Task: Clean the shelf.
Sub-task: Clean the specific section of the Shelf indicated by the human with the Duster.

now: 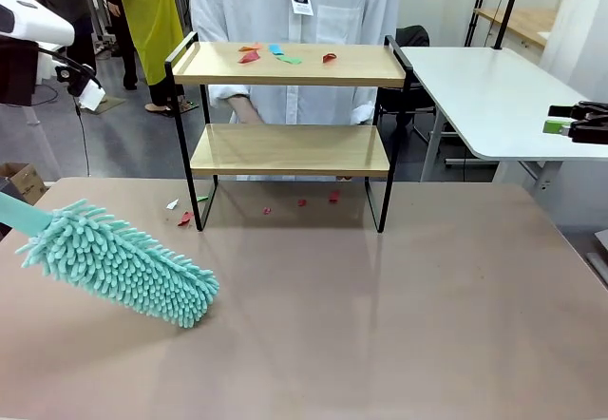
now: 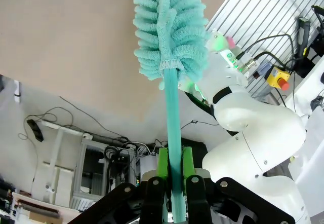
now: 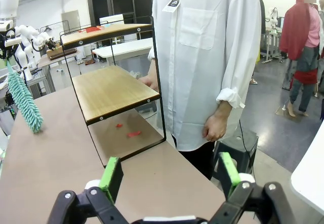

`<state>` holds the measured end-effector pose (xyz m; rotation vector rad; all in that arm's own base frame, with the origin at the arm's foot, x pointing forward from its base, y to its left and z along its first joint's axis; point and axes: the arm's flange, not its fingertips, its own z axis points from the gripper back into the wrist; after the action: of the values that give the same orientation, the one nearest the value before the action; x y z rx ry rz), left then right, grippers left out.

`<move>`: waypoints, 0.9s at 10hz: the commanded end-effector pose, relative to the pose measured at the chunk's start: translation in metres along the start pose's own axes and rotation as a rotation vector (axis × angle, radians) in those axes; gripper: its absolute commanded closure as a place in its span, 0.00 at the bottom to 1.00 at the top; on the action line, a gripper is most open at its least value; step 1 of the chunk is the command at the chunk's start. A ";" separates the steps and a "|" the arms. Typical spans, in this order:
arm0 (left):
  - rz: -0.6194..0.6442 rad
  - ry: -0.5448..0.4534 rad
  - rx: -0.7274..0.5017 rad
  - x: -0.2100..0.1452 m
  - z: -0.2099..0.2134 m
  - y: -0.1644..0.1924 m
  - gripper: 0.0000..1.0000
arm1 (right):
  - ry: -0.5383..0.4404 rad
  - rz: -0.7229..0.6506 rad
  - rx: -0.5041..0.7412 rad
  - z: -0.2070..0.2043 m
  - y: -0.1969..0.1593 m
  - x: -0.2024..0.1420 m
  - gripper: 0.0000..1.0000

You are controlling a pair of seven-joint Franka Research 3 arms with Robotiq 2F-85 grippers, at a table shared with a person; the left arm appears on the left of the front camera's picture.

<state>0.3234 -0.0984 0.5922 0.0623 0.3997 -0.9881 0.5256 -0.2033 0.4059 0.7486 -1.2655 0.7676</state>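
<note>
The shelf point(image 1: 290, 149) stands at the far middle of the brown table point(image 1: 399, 315), with several coloured paper scraps point(image 1: 283, 56) on its top board and a bare lower board. In the right wrist view the shelf point(image 3: 114, 89) is seen end-on. A teal fluffy duster point(image 1: 119, 263) slants low over the table's left side, its handle running off the left edge. My left gripper point(image 2: 174, 181) is shut on the duster's handle point(image 2: 173, 117). My right gripper point(image 1: 573, 125) hovers at the far right, away from the shelf, and its jaws point(image 3: 169, 176) are open and empty.
More scraps point(image 1: 302, 201) lie on the table under and left of the shelf. A person in a white shirt point(image 1: 294, 21) stands right behind the shelf, hands low. A white table point(image 1: 494, 97) adjoins at the back right. The near half of the brown table is free.
</note>
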 end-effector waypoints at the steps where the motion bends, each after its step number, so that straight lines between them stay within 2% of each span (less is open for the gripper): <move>1: 0.004 -0.013 -0.014 -0.003 0.000 -0.002 0.87 | 0.001 0.006 0.000 -0.002 0.001 0.003 0.00; 9: 0.004 -0.013 -0.014 -0.003 0.000 -0.002 0.87 | 0.001 0.006 0.000 -0.002 0.001 0.003 0.00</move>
<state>0.3234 -0.0984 0.5922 0.0623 0.3997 -0.9880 0.5256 -0.2033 0.4059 0.7486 -1.2655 0.7676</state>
